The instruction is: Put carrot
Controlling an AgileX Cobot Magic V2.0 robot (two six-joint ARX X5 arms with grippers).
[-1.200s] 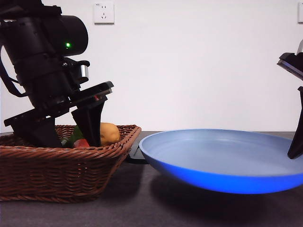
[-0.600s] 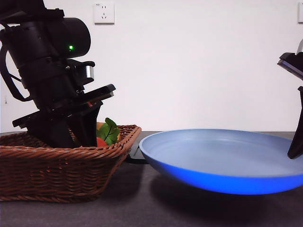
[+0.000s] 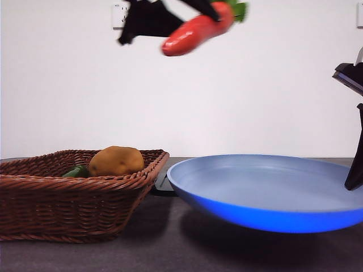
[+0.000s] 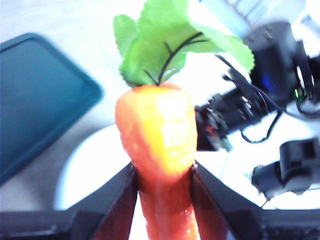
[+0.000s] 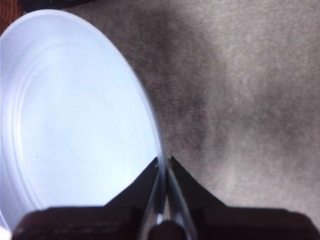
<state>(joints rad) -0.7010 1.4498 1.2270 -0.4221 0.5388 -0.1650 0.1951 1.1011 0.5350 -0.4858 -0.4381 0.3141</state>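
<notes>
Carrot (image 4: pixel 159 135) is clamped between both jaws of the left gripper (image 4: pixel 163 200), green leaves (image 4: pixel 165 42) outermost. A pale plate (image 4: pixel 85 175) is seen beneath.

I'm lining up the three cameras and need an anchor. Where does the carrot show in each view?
Front view: carrot at the top edge, held in the air by the left pincer, above the blue plate's near-basket side.
Left wrist view: carrot at centre, clamped between the jaws, leaves away from the camera.
Right wrist view: not in it.
Shared landmark: the blue plate, whose rim the right pincer grips.
</notes>
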